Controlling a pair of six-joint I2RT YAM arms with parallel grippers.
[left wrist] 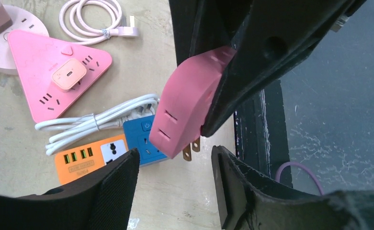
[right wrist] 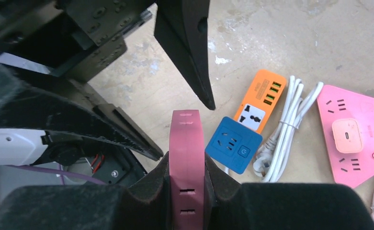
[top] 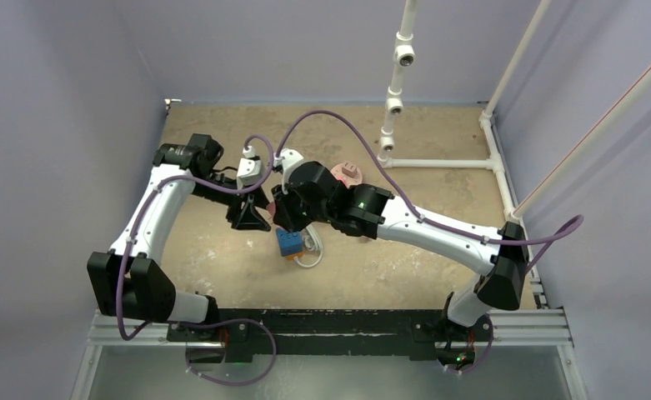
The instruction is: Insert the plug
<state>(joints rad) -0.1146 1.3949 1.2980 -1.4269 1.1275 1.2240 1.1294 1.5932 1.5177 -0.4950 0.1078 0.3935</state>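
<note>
The right jaws are clamped on the pink plug point(right wrist: 187, 143), held in the air over the desk point(right wrist: 271, 28) near the blue-and-orange power strip point(right wrist: 247, 120); the left jaws stand open beside it, holding nothing. The plug hangs tilted and the strip lies loose, so the prongs point(left wrist: 187, 152) could miss the slots or shove it aside. From overhead the arms hide the plug, and its height is hard to judge.

One plug point(left wrist: 187, 105), three power strips point(left wrist: 34, 57)

Left jaws apart, right jaws tight.
</note>
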